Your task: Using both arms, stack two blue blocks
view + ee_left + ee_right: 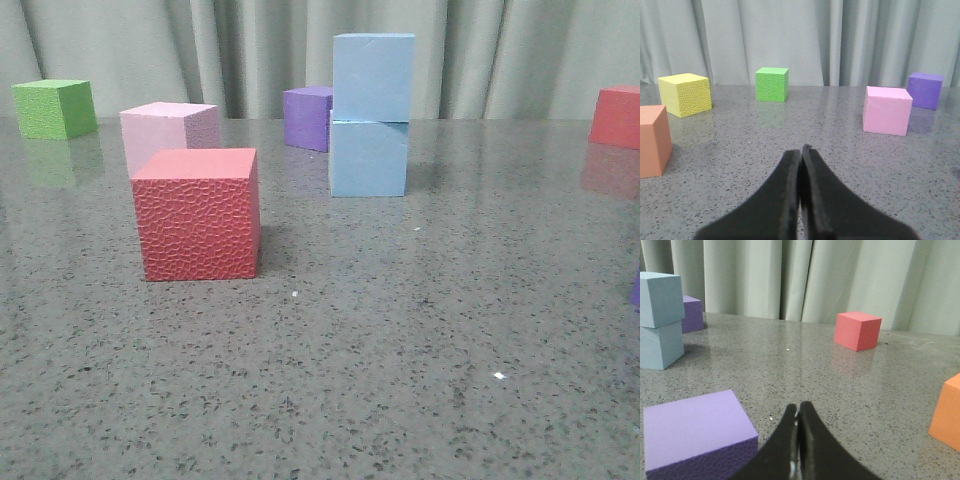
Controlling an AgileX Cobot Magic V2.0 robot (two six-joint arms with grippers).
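Two pale blue blocks stand stacked near the back middle of the table: the upper blue block (373, 77) rests on the lower blue block (368, 158), turned slightly off square. The right wrist view shows the same stack, upper block (660, 299) on lower block (660, 346), far from the fingers. My left gripper (801, 150) is shut with nothing in it, low over bare table. My right gripper (798, 409) is shut and empty too, beside a purple cube (695, 432). Neither gripper shows in the front view.
A red cube (198, 213) stands front left with a pink cube (168, 132) behind it. A green cube (55, 108) is at far left, a purple cube (308, 117) behind the stack, another red cube (616, 117) at far right. A yellow cube (685, 94) and orange cubes (652, 141) (947, 412) stand nearer the arms.
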